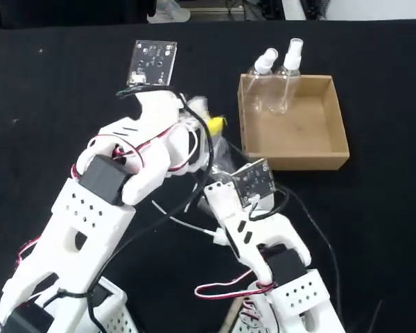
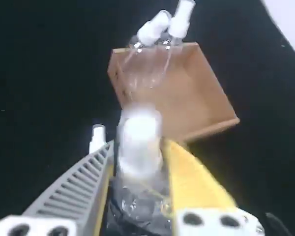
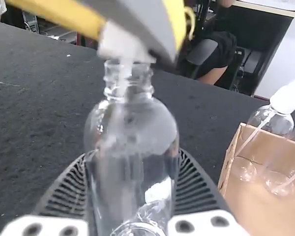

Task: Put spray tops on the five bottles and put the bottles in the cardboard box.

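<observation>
Clear, colourless bottle (image 3: 130, 147), white spray top (image 2: 137, 130), plain brown cardboard box (image 1: 312, 161), matt black table (image 1: 48, 76), left gripper (image 2: 137, 145) yellow on one side, ribbed grey on the other, white arms (image 1: 90, 215) with red wires (image 1: 222, 288).

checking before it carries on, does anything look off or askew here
Only the two bottles in the box: they lean tilted on the wall farthest from the arms, with their spray tops poking over the rim. Nothing looks spilled or broken.
</observation>
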